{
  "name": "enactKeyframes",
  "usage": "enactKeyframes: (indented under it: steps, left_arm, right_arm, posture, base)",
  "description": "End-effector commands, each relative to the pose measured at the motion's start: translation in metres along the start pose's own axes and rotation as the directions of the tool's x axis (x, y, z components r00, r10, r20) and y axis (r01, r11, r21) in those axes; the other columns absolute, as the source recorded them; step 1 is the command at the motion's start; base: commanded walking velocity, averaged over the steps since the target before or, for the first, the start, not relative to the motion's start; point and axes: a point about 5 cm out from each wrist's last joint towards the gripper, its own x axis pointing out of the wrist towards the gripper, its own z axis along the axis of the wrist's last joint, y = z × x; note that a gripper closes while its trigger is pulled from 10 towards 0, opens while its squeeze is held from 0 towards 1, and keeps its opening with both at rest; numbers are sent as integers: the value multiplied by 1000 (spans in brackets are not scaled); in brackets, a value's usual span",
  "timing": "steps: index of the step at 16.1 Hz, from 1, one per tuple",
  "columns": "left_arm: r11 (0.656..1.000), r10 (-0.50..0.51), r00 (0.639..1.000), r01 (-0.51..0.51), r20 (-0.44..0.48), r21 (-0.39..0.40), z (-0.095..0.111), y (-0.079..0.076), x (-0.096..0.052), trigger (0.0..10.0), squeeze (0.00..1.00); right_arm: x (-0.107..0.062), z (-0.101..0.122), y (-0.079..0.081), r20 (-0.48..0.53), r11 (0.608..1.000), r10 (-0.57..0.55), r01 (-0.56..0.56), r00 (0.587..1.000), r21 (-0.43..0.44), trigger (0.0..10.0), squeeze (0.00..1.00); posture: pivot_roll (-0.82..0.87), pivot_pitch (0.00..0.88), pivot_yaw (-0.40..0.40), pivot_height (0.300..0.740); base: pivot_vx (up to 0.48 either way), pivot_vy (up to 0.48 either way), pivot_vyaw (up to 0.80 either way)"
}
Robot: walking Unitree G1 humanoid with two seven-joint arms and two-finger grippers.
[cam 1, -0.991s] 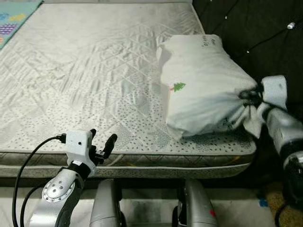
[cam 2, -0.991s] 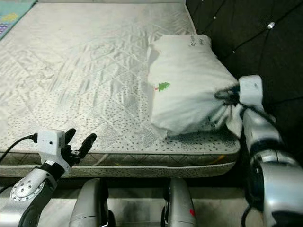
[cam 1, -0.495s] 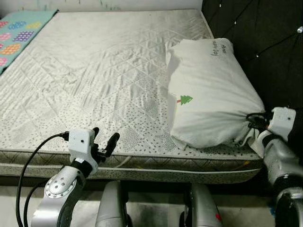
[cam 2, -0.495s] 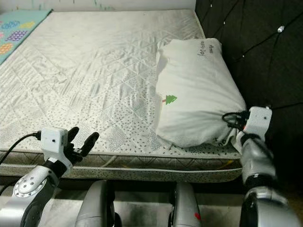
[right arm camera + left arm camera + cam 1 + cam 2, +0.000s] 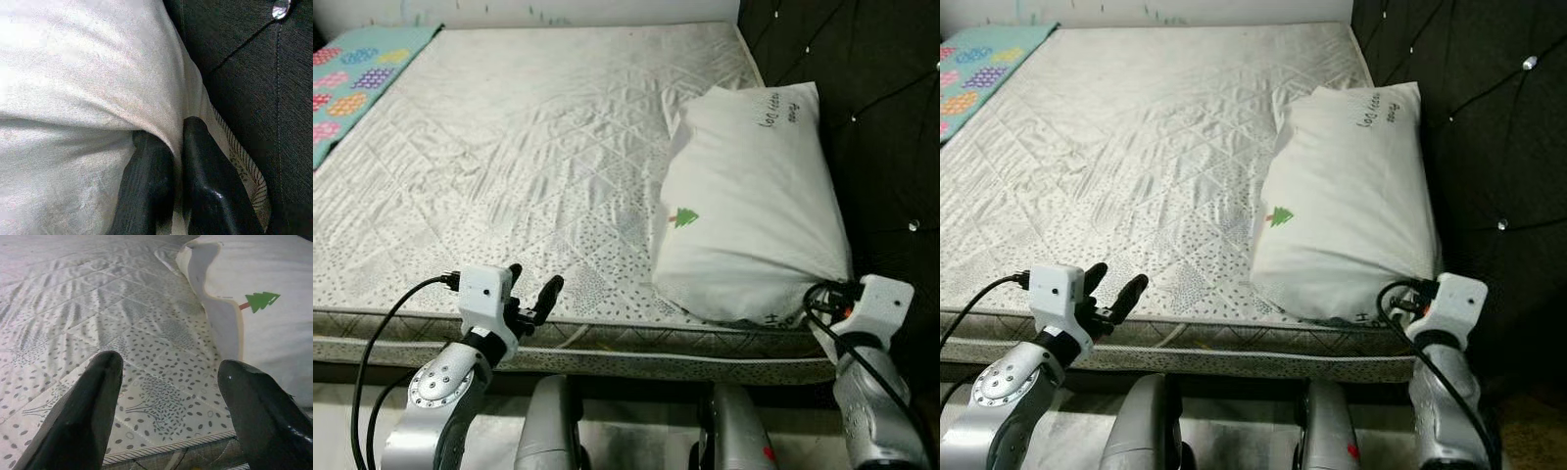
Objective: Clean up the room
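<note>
A white pillow (image 5: 754, 206) lies on the right side of the bed (image 5: 509, 147), close against the dark padded headboard (image 5: 881, 117). It carries a small green tree mark (image 5: 684, 216) on its side and some handwriting near its far end. Its near corner reaches the front edge of the mattress, and there the right hand (image 5: 177, 181) has its two black fingers (image 5: 146, 191) pressed together on a fold of the pillowcase, pinching the cloth between them. From the head camera that hand sits low at the bed's front right corner, with a black cable looping over its white wrist block.

The left hand (image 5: 530, 297) hangs at the front edge of the mattress, well apart from the pillow, its fingers (image 5: 78, 416) spread wide and holding nothing. A patterned teal mat (image 5: 357, 83) lies on the bed's far left corner.
</note>
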Motion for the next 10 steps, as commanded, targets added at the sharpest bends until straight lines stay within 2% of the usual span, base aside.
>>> enactKeyframes:
  steps: [1,3,6,7,10]
  left_arm:
    - [1000,-6,1000,6,-2,13,0,0,2,10000,0]
    - [1000,-8,1000,8,0,13,0,0,4,10000,0]
    - [1000,-5,1000,5,12,14,1,0,7,10000,0]
    - [1000,5,1000,-5,17,16,2,1,6,10000,0]
    - [999,28,999,-29,22,18,2,4,3,10000,0]
  right_arm:
    - [-5,-2,-7,-10,999,-50,50,999,15,0,0]
    - [-1,4,-2,-15,999,-39,39,999,12,0,0]
    - [48,41,17,7,995,84,-83,996,-50,0,0]
    - [66,62,17,21,992,109,-107,994,-70,0,0]
    - [87,94,7,38,991,109,-106,993,-86,0,0]
  posture:
    - [-41,85,79,576]
    - [-43,82,79,576]
    - [-30,73,66,576]
    - [-25,71,60,576]
    - [-2,66,34,576]
  base:
    - [0,0,0]
    - [0,0,0]
    - [0,0,0]
    - [0,0,0]
    - [0,0,0]
